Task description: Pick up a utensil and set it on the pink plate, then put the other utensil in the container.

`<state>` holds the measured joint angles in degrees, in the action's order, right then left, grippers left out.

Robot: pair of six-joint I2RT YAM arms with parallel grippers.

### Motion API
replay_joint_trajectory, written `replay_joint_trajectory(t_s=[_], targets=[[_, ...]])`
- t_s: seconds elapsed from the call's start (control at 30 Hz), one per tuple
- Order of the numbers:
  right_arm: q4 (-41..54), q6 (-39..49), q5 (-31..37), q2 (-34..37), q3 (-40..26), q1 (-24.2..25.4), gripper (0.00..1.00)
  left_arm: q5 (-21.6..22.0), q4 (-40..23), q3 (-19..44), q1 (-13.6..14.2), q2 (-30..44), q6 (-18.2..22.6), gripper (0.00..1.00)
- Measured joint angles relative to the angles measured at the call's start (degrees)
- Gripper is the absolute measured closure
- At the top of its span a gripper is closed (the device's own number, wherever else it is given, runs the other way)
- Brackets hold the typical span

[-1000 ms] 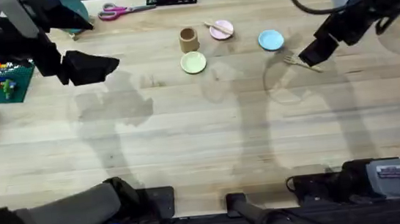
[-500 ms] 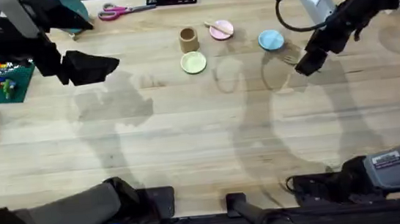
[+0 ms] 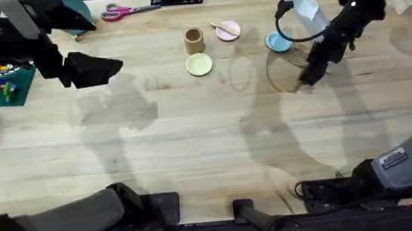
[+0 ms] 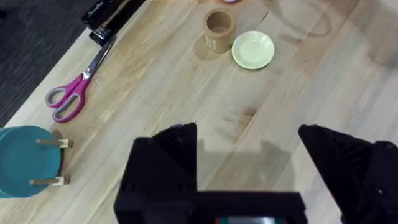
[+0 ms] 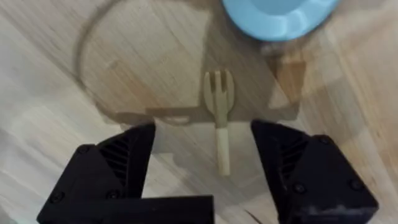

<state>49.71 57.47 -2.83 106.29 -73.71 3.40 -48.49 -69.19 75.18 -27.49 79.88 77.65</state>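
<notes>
Right gripper (image 3: 308, 75) reaches far forward, fingers spread; left gripper (image 3: 103, 67) hovers apart — seemingly open too.

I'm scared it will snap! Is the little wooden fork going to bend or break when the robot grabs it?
Probably not. The wooden fork looks flat and stiff, so it should stay straight between the open right gripper fingers. It seems thin and light, lying flat on the table, so it might slide or twist if pinched off-centre.

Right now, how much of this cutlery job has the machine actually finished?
About half. The spoon already lies on the pink plate. The fork is in hand next: it lies flat on the table by the light blue plate, and the right gripper hangs over it, jaws open either side of the handle. Left: grip it and carry it to the container.
</notes>
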Motion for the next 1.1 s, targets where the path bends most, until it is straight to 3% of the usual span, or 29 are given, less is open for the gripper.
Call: replay_joint_trajectory(t_s=[0.33,0.43,0.57,0.8,1.1], targets=[[-0.36,0.02,0.39,0.60,-0.11,0.00,0.134,0.00,0.00,0.00,0.00,0.00,0.00,0.007],[-0.61,0.04,0.46,0.60,-0.11,0.02,0.297,0.00,0.00,0.00,0.00,0.00,0.00,0.007],[-0.41,-0.04,0.46,0.60,-0.11,0.02,0.626,0.00,0.00,0.00,0.00,0.00,0.00,0.007],[0.07,-0.41,0.39,0.60,-0.20,0.02,0.951,0.00,0.00,0.00,0.00,0.00,0.00,0.007],[0.18,-0.42,0.39,0.60,-0.26,0.04,0.963,0.00,0.00,0.00,0.00,0.00,0.00,0.007]])
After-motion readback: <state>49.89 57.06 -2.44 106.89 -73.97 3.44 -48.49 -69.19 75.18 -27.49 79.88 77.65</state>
